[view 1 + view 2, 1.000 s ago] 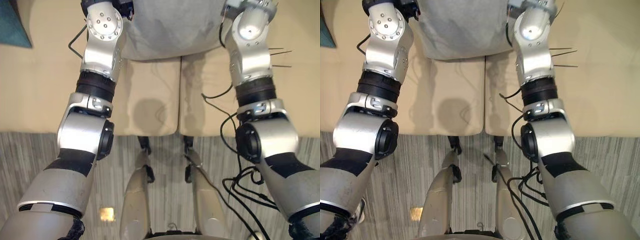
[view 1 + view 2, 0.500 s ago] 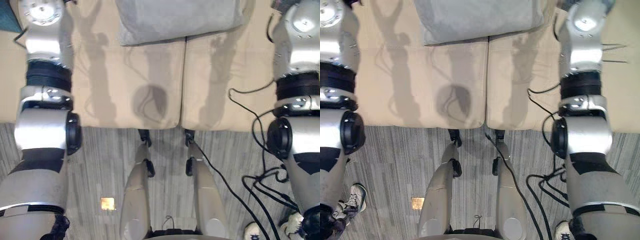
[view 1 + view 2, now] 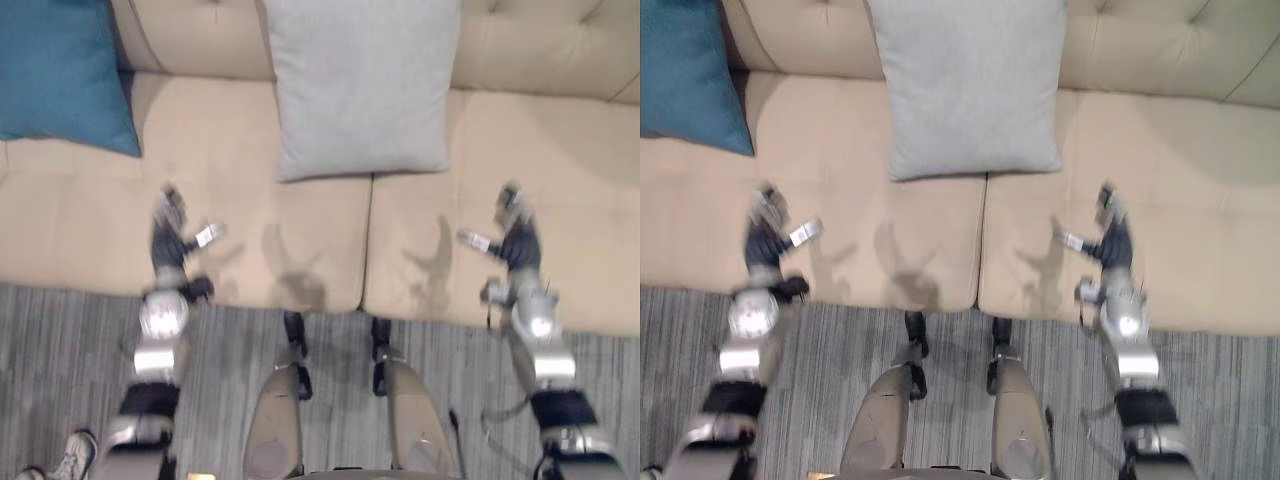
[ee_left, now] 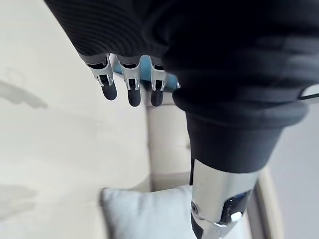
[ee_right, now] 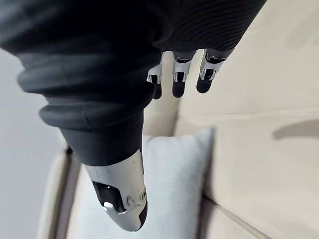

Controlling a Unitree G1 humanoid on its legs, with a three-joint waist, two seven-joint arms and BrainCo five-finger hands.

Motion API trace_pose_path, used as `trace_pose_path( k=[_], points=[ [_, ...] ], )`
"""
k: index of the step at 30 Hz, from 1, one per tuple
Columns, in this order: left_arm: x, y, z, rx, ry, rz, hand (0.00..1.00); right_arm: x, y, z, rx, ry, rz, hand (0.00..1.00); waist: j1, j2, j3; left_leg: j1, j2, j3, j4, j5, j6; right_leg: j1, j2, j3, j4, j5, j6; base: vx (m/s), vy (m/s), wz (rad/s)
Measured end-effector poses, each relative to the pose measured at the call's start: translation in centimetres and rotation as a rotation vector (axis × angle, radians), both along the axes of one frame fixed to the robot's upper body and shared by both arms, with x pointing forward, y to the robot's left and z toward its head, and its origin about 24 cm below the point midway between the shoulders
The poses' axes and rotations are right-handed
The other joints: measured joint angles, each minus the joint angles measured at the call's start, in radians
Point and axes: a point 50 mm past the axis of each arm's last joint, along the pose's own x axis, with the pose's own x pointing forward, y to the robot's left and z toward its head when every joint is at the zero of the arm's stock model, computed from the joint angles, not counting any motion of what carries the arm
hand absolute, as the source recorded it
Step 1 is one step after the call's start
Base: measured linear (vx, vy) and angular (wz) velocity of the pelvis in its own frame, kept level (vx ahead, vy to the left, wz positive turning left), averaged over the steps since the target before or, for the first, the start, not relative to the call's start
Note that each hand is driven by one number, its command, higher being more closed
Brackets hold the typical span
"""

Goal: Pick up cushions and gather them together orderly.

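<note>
A light grey cushion (image 3: 360, 90) leans against the backrest at the middle of the beige sofa (image 3: 250, 230), over the seam between two seat pads. A teal blue cushion (image 3: 60, 70) stands at the far left, a gap apart from it. My left hand (image 3: 170, 235) hovers over the left seat pad near its front edge, fingers (image 4: 129, 89) straight and empty. My right hand (image 3: 515, 235) hovers over the right seat pad, fingers (image 5: 179, 82) straight and empty too. Both hands are well short of the grey cushion (image 5: 174, 194).
The tufted backrest (image 3: 545, 45) runs along the top. Striped grey carpet (image 3: 60, 340) lies in front of the sofa's front edge. A person's shoe (image 3: 70, 455) shows at the lower left.
Both arms have drawn back from the grey cushion toward the sofa's front edge, with the hands now straight and empty. The camera has also shifted, bringing the backrest and more of the blue cushion into sight.
</note>
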Motion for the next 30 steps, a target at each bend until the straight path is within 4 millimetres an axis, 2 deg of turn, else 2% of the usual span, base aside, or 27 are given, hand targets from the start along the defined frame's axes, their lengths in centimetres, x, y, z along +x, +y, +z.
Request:
trace_pose_path(
  k=[1, 2, 4, 5, 6, 9, 12, 15, 17, 19, 20, 21, 22, 23, 24, 26, 27, 28, 29, 30],
  points=[
    [-1.3, -0.1, -1.7, 0.013, 0.072, -0.016, 0.00, -1.2, 0.1, -2.0, -0.004, 0.083, 0.007, 0.00, 0.000, -0.001, -0.027, 0.010, 0.001, 0.000, -0.003, -0.002, -0.001, 0.016, 0.001, -0.003, -0.012, 0.002, 0.001, 0.09, -0.021, 0.02],
    [-2.0, -0.1, -2.7, 0.020, 0.114, -0.022, 0.00, -1.9, 0.1, -3.0, -0.008, 0.127, 0.008, 0.00, 0.000, -0.001, -0.041, 0.018, 0.001, -0.001, -0.004, -0.003, -0.002, 0.024, 0.001, -0.004, -0.016, 0.002, 0.001, 0.07, -0.016, -0.03],
    [-5.3, -0.1, -6.8, 0.028, 0.309, -0.023, 0.00, -4.6, 0.4, -7.3, -0.013, 0.316, 0.016, 0.00, 0.001, -0.002, -0.099, 0.088, 0.003, 0.005, -0.019, -0.014, -0.009, 0.096, 0.006, 0.001, -0.047, 0.002, 0.001, 0.09, -0.016, -0.09],
    [-5.9, -0.2, -7.5, 0.026, 0.340, -0.023, 0.00, -5.1, 0.4, -7.9, -0.013, 0.345, 0.018, 0.00, 0.001, -0.002, -0.111, 0.103, 0.003, 0.008, -0.027, -0.014, -0.009, 0.108, 0.007, 0.004, -0.052, 0.002, 0.001, 0.09, -0.004, -0.18],
    [-8.0, -0.4, -9.7, 0.027, 0.455, -0.036, 0.00, -6.6, 0.5, -9.7, -0.028, 0.441, 0.031, 0.00, 0.001, -0.003, -0.145, 0.154, 0.003, 0.016, -0.047, -0.017, -0.012, 0.151, 0.011, 0.015, -0.070, 0.001, 0.002, 0.07, 0.003, -0.20],
    [-11.4, -0.5, -12.9, 0.009, 0.647, -0.043, 0.00, -8.5, 0.2, -12.3, -0.050, 0.599, 0.041, 0.00, -0.001, -0.006, -0.184, 0.224, 0.003, 0.040, -0.087, -0.020, -0.017, 0.191, 0.011, 0.042, -0.086, -0.003, 0.011, 0.03, 0.014, -0.31],
    [-13.5, -0.8, -14.7, -0.004, 0.777, -0.037, 0.00, -11.0, -0.3, -14.3, -0.044, 0.740, 0.013, 0.00, -0.002, -0.007, -0.195, 0.306, 0.000, 0.061, -0.136, -0.019, -0.019, 0.244, 0.015, 0.052, -0.101, -0.007, 0.018, -0.01, 0.013, -0.20],
    [-14.3, -0.9, -15.2, -0.022, 0.811, -0.041, 0.00, -12.8, -0.9, -15.4, -0.027, 0.827, -0.014, 0.00, -0.005, -0.017, -0.219, 0.347, -0.008, 0.061, -0.163, -0.017, -0.020, 0.259, 0.014, 0.071, -0.100, -0.009, 0.029, 0.01, 0.022, -0.12],
    [-14.0, -0.9, -15.1, -0.019, 0.804, -0.041, 0.00, -12.7, -0.9, -15.5, -0.021, 0.832, -0.023, 0.00, -0.009, -0.028, -0.215, 0.342, -0.014, 0.065, -0.155, -0.017, -0.020, 0.257, 0.010, 0.082, -0.099, -0.003, 0.039, -0.01, 0.032, -0.15],
    [-12.8, -0.6, -14.6, -0.002, 0.771, -0.045, 0.00, -11.7, -0.4, -15.4, -0.018, 0.816, -0.014, 0.00, -0.014, -0.047, -0.204, 0.289, -0.015, 0.070, -0.103, -0.022, -0.013, 0.227, 0.006, 0.100, -0.097, 0.016, 0.066, -0.03, 0.025, -0.12],
    [-12.0, -0.4, -14.2, 0.011, 0.749, -0.047, 0.00, -11.2, 0.1, -15.3, -0.017, 0.804, -0.009, 0.00, -0.015, -0.057, -0.199, 0.244, -0.014, 0.071, -0.050, -0.031, 0.006, 0.203, 0.002, 0.103, -0.094, 0.043, 0.082, -0.10, 0.053, -0.08],
    [-10.9, -0.5, -13.7, 0.019, 0.717, -0.054, 0.00, -10.7, 0.3, -15.2, -0.015, 0.786, -0.010, 0.00, -0.016, -0.058, -0.197, 0.178, -0.005, 0.071, 0.026, -0.050, 0.036, 0.165, -0.004, 0.108, -0.082, 0.085, 0.121, -0.13, 0.044, -0.24],
    [-10.1, -0.7, -13.1, 0.021, 0.670, -0.050, 0.00, -9.6, 0.5, -14.8, -0.020, 0.765, -0.001, 0.00, -0.001, -0.030, -0.179, 0.148, 0.046, 0.078, 0.063, -0.069, 0.062, 0.126, 0.013, 0.096, 0.040, 0.051, 0.117, -0.12, 0.055, -0.14],
    [-9.8, -0.6, -12.9, 0.025, 0.658, -0.046, 0.00, -9.5, 0.6, -14.8, -0.019, 0.764, 0.000, 0.00, -0.002, -0.028, -0.174, 0.148, 0.047, 0.071, 0.076, -0.069, 0.062, 0.107, 0.008, 0.088, 0.187, -0.021, 0.078, -0.12, 0.015, 0.11],
    [-9.8, -0.6, -12.7, 0.026, 0.645, -0.040, 0.00, -10.4, 0.9, -15.3, -0.013, 0.789, 0.004, 0.00, -0.001, -0.026, -0.171, 0.158, 0.036, 0.052, 0.091, -0.069, 0.064, 0.114, -0.020, 0.074, 0.444, -0.131, 0.067, -0.09, 0.012, 0.38],
    [-10.1, -0.4, -12.6, 0.027, 0.646, -0.031, 0.00, -10.7, 1.4, -15.5, -0.010, 0.798, 0.020, 0.00, 0.009, -0.045, -0.176, 0.158, 0.027, 0.039, 0.106, -0.071, 0.067, 0.157, -0.043, 0.076, 0.596, -0.178, 0.089, -0.12, -0.032, 0.28],
    [-10.5, -0.2, -12.7, 0.028, 0.655, -0.013, 0.00, -10.5, 1.6, -15.5, -0.009, 0.795, 0.030, 0.00, 0.018, -0.060, -0.185, 0.146, 0.018, 0.036, 0.112, -0.062, 0.064, 0.191, -0.061, 0.077, 0.645, -0.203, 0.112, -0.24, -0.116, 0.19],
    [-10.7, -0.3, -12.9, 0.023, 0.663, -0.004, 0.00, -10.3, 1.7, -15.4, -0.007, 0.788, 0.030, 0.00, 0.029, -0.079, -0.195, 0.125, 0.006, 0.033, 0.120, -0.037, 0.060, 0.236, -0.073, 0.078, 0.621, -0.209, 0.120, -0.20, -0.103, 0.18],
    [-10.8, -0.2, -12.9, 0.023, 0.664, 0.002, 0.00, -10.1, 1.7, -15.3, -0.012, 0.782, 0.026, 0.00, 0.034, -0.087, -0.200, 0.105, 0.001, 0.033, 0.123, -0.021, 0.053, 0.264, -0.076, 0.075, 0.551, -0.229, 0.112, -0.23, -0.135, 0.00],
    [-11.0, -0.7, -13.1, 0.001, 0.668, 0.009, 0.00, -9.3, 1.4, -14.9, -0.023, 0.761, 0.018, 0.00, 0.044, -0.080, -0.201, 0.077, 0.011, 0.036, 0.111, 0.014, 0.043, 0.282, -0.055, 0.065, 0.459, -0.280, 0.105, -0.30, -0.120, -0.35]
  ],
)
